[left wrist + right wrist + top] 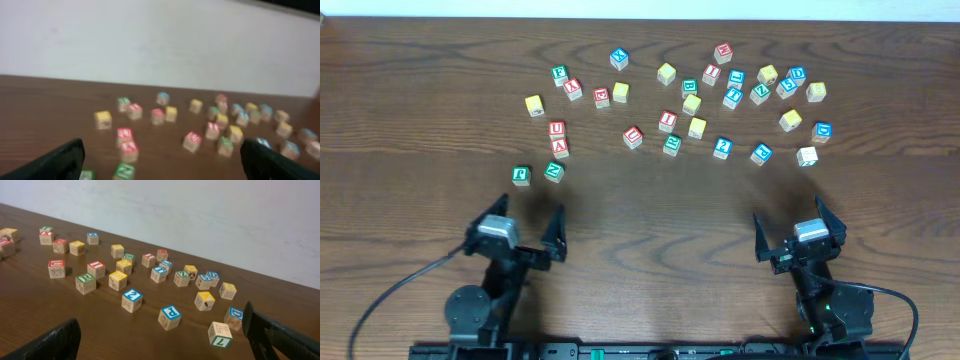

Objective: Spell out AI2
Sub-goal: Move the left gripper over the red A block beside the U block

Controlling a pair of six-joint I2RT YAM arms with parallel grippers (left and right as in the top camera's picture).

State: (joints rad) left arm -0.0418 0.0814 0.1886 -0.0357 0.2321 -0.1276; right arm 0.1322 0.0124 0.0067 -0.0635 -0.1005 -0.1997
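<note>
overhead view has both arms at the near edge of the wooden surface (pixel 650 215), with the alphabet cubes scattered over its far half. the left claw (pixel 528 213) is spread wide with nothing between its fingers, over bare wood just near of a pair of green cubes (pixel 553 171). the right claw (pixel 790 214) is also spread wide and holds nothing, well apart from every cube.

the red a cube (pixel 560 147) lies at the left of the scatter, just far of the green pair. a red u cube (pixel 557 128) sits right against its far side. the left wrist view is blurred. it shows the red a cube (pixel 129 150) as the nearer of two red cubes between the dark fingers, and the letter cannot be read there.

the red i cube (pixel 667 120) lies near the middle of the scatter, with a yellow cube (pixel 697 127) just to its right. in the right wrist view the red i cube (pixel 96 268) has its red face up.

the blue 2 cube (pixel 722 146) lies right of the middle, along the near edge of the scatter. in the right wrist view the blue 2 cube (pixel 132 299) shows its digit plainly on top. a blue p cube (pixel 170 316) sits near it, to the right and nearer.

the three task cubes lie apart from one another and form no row.
</note>
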